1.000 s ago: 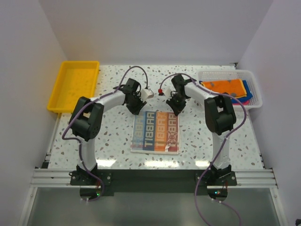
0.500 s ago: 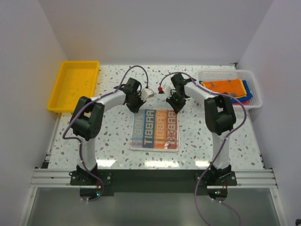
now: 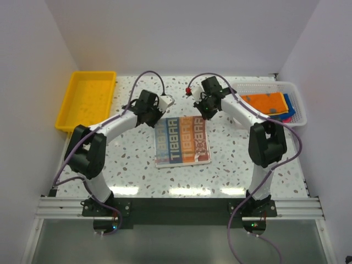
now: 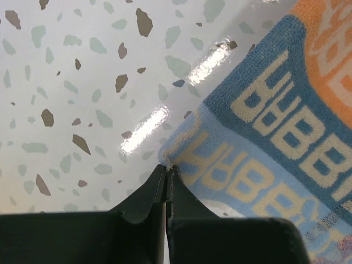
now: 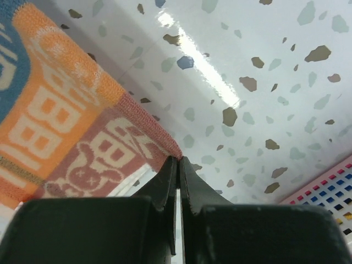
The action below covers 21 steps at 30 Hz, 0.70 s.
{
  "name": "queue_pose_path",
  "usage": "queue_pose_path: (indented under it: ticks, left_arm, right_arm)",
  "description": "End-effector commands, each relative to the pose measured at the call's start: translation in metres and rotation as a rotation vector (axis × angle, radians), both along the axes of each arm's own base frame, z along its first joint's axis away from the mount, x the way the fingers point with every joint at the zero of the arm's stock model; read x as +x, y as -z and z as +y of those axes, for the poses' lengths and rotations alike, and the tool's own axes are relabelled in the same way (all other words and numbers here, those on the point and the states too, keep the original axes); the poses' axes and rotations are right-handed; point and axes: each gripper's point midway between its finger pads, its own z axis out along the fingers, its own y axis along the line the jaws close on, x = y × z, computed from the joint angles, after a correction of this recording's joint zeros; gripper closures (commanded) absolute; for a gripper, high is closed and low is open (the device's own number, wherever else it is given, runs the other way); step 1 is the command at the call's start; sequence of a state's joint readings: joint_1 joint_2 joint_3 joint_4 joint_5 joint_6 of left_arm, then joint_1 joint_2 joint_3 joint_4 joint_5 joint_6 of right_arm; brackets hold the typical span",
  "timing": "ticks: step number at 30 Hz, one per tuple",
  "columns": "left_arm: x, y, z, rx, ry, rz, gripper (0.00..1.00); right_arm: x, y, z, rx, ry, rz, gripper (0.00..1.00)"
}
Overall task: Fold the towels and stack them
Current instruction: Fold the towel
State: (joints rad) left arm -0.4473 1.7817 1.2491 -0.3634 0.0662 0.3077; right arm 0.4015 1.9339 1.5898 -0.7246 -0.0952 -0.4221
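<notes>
- Left gripper (image 4: 166,171): jaws closed to a thin seam, pinching the pale-blue corner of the printed towel (image 3: 182,141). The cloth bunches slightly right at the fingertips.
- Right gripper (image 5: 179,162): jaws likewise closed, with the reddish-brown corner of the same towel caught between the tips. Next to the grip the towel's edge looks raised off the table, with pale surface showing beneath it.
- In the top view both arms reach in from either side and meet the towel at its far edge, left arm on the far-left corner, right arm on the far-right corner.
- Printed towel: spread open near the middle of the table (image 3: 132,159), its far edge lifted off it, roughly square and turned a little off the table's edges. It has blue bands on its left side and orange on its right, with white block lettering and a small rabbit figure near the right-hand side.
- Other towels: piled in the mesh basket (image 3: 258,86). The orange towel (image 3: 265,101) is on top, with a few dark spots showing on it. The blue towel (image 3: 290,108) sticks out from under it on the side toward the right edge. A sliver of the pink towel (image 3: 278,116) shows at the near side of the pile.
- Mesh basket: white, in the far-right corner of the table. Its far-left part is bare.
- Yellow tray (image 3: 88,102): in the far-left corner, overhanging the left edge, well apart from both grippers.
- Table: white speckled top, with glare streaks near the towel's held corners.
</notes>
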Motion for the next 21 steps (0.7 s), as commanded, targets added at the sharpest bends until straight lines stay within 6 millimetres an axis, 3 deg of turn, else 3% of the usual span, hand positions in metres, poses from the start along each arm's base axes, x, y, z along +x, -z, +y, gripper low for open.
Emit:
queue_pose_path:
  ticks: [1,4,13,21]
  left_arm:
    - [-0.005,-0.014,0.012,-0.037,-0.118,-0.045,1.0]
    - [-0.02,-0.018,0.019,-0.049,-0.189,-0.035,1.0]
    - [-0.084,-0.017,0.009,-0.131,-0.284,0.046,1.0]
    - [-0.119,-0.008,0.004,-0.137,-0.284,0.114,1.0]
  right_arm:
    - [-0.011,-0.017,-0.003,-0.015,0.045,-0.039,1.0]
    - [-0.024,-0.022,-0.002,-0.011,0.077,-0.027,1.0]
    - [-0.058,-0.034,-0.015,0.057,0.31,0.009,1.0]
    - [-0.096,-0.018,-0.015,0.12,0.387,0.087,1.0]
